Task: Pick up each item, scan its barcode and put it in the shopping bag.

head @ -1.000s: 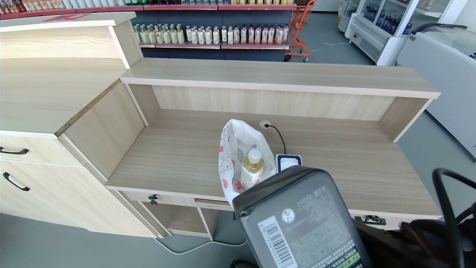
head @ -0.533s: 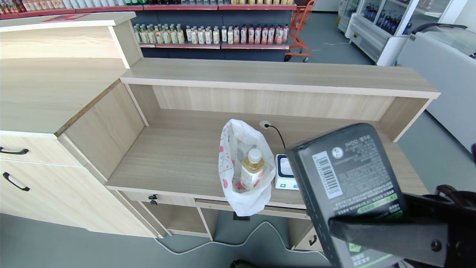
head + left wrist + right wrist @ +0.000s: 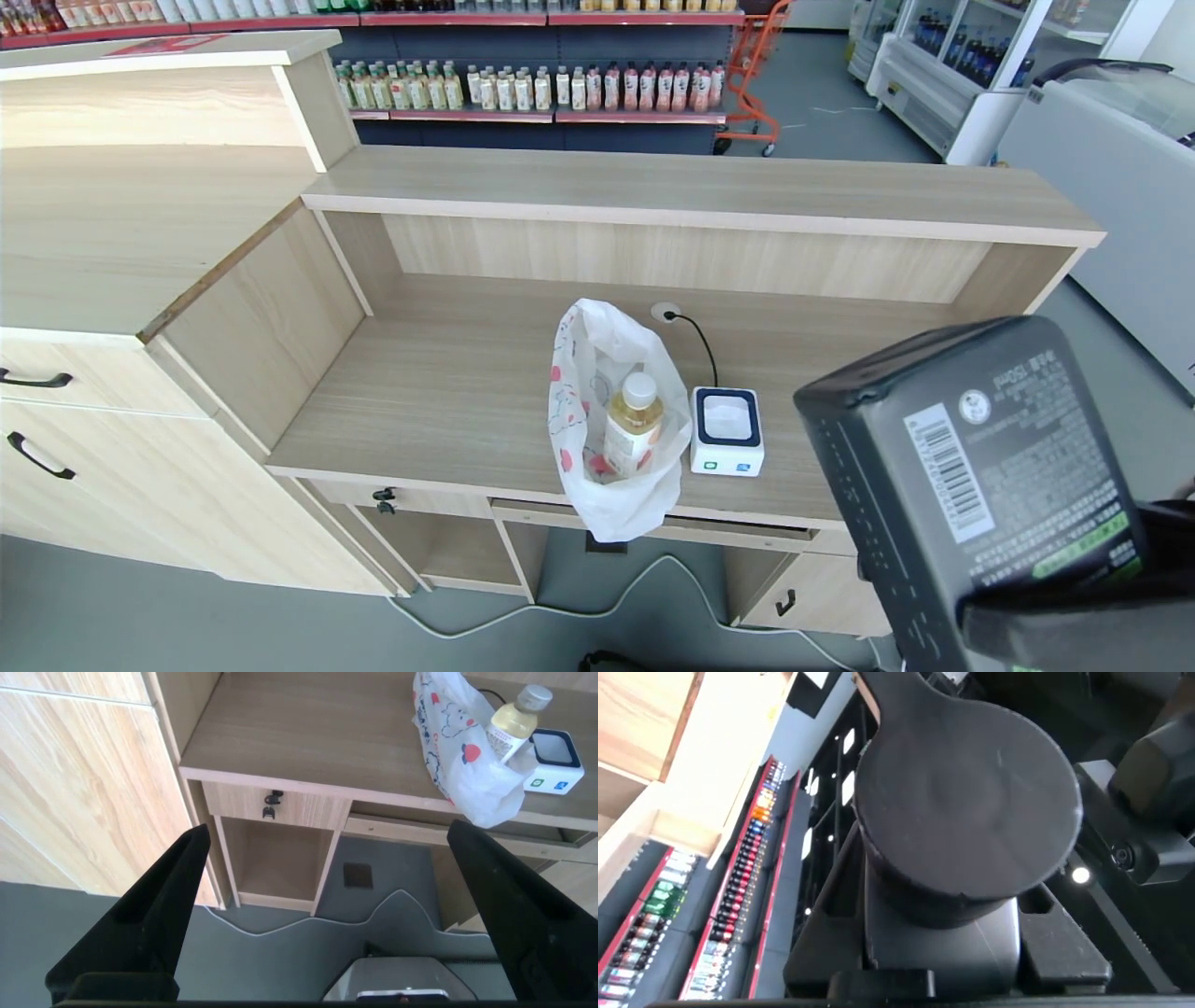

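A dark flat pack (image 3: pixel 980 485) with a white barcode label (image 3: pixel 948 471) hangs close to the head camera at the lower right. My right gripper (image 3: pixel 1055 607) is shut on its lower end. In the right wrist view the pack's round black cap (image 3: pixel 966 793) faces the camera. On the counter the white patterned shopping bag (image 3: pixel 583 373) stands open with a yellow-drink bottle (image 3: pixel 635 425) upright inside. The white scanner (image 3: pixel 725 429) sits just right of the bag. My left gripper (image 3: pixel 327 835) hangs open over the floor in front of the counter, left of the bag (image 3: pixel 458 747).
The wooden counter (image 3: pixel 448 392) has a raised back ledge (image 3: pixel 691 187) and a tall cabinet (image 3: pixel 140 233) on the left. A black cable (image 3: pixel 700 341) runs from the scanner to a hole. Drawers sit under the counter edge. Shop shelves and freezers stand behind.
The dark pack in my right gripper has swung from the bottom centre up and to the right, uncovering the scanner. Bag, bottle and scanner have not moved.
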Robot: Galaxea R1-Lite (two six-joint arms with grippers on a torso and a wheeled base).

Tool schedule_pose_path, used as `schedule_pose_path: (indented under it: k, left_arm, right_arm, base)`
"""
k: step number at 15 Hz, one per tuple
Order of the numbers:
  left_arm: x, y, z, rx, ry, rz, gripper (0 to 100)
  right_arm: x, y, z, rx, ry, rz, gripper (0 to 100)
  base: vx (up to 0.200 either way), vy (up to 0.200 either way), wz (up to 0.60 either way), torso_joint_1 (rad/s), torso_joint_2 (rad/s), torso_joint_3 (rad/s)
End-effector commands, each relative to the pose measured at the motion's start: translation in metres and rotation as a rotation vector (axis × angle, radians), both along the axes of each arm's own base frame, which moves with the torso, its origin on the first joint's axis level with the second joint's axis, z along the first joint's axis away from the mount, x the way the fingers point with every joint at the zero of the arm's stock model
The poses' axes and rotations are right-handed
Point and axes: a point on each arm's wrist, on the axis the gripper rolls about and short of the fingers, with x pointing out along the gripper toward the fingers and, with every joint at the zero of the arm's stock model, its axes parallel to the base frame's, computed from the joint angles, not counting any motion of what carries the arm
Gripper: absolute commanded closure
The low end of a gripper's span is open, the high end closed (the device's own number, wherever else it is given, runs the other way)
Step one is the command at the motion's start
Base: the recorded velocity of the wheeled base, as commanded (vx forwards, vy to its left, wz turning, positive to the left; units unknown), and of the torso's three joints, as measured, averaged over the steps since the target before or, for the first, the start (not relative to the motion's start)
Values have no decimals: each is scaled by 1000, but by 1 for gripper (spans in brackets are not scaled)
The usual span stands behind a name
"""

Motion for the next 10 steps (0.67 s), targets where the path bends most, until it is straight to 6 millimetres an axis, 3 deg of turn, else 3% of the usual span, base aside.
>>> schedule_pose_path:
  k: [1, 10]
  left_arm:
    - [0, 0, 0, 0, 0, 0, 0]
    - [0, 0, 0, 0, 0, 0, 0]
  right_arm:
    - [-3, 2, -1, -8, 9, 24, 100]
    - [-11, 8, -5, -33, 22, 112, 100]
  base:
    - [0, 0, 0, 0, 0, 0]
    - [0, 0, 0, 0, 0, 0]
